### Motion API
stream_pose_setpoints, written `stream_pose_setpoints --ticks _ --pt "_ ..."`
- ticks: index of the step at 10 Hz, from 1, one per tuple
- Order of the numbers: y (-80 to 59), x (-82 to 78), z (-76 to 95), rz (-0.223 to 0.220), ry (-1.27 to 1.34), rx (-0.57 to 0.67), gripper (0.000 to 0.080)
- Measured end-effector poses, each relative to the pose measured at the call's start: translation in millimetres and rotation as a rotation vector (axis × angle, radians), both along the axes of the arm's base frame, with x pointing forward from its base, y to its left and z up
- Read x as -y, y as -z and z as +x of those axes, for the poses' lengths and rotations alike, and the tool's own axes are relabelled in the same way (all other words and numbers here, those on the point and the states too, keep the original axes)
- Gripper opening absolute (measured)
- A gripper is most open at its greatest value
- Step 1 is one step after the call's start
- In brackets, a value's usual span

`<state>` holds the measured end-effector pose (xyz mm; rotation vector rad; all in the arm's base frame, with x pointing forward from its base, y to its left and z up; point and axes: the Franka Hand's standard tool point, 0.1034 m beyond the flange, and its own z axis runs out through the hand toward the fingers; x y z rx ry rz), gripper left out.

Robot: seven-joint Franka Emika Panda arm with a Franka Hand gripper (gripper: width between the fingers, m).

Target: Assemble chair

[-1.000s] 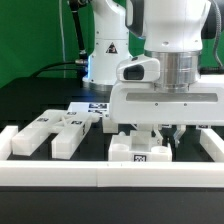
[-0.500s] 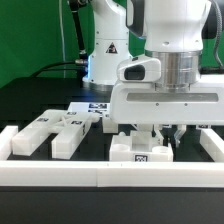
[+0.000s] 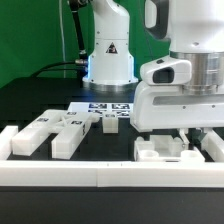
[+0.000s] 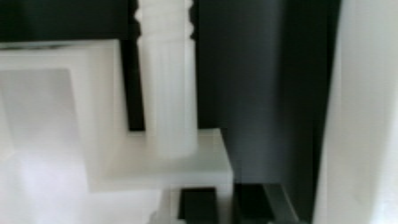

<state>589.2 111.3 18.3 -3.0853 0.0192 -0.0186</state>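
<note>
One arm (image 3: 195, 85) reaches down at the exterior view's right, its hand pointing straight at the table (image 3: 40, 98), low behind the front rail (image 3: 60, 173). The gripper (image 3: 191, 138) is closed, with a thin white part between its fingers. The chair lies in loose white parts. One wide part (image 3: 163, 151) sits just beside the gripper against the rail, and one small tagged block (image 3: 110, 123) is by the marker board (image 3: 92, 106). One large frame part lies at the left.

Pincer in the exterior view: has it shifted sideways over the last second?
Yes. The pincer has moved toward the exterior view's right, farther from the marker board, which stays put on the table.
</note>
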Motion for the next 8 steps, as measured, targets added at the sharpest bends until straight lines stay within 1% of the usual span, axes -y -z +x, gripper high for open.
stream_pose_setpoints --ticks 2,4,8 --pt "-0.5 -15.4 6.6 -0.001 -0.017 0.002 0.0034" --pt "-1.7 -15.5 9.2 -0.019 -0.014 -0.021 0.0034" --pt "-1.4 -15.5 9.2 -0.021 -0.018 -0.027 0.0034"
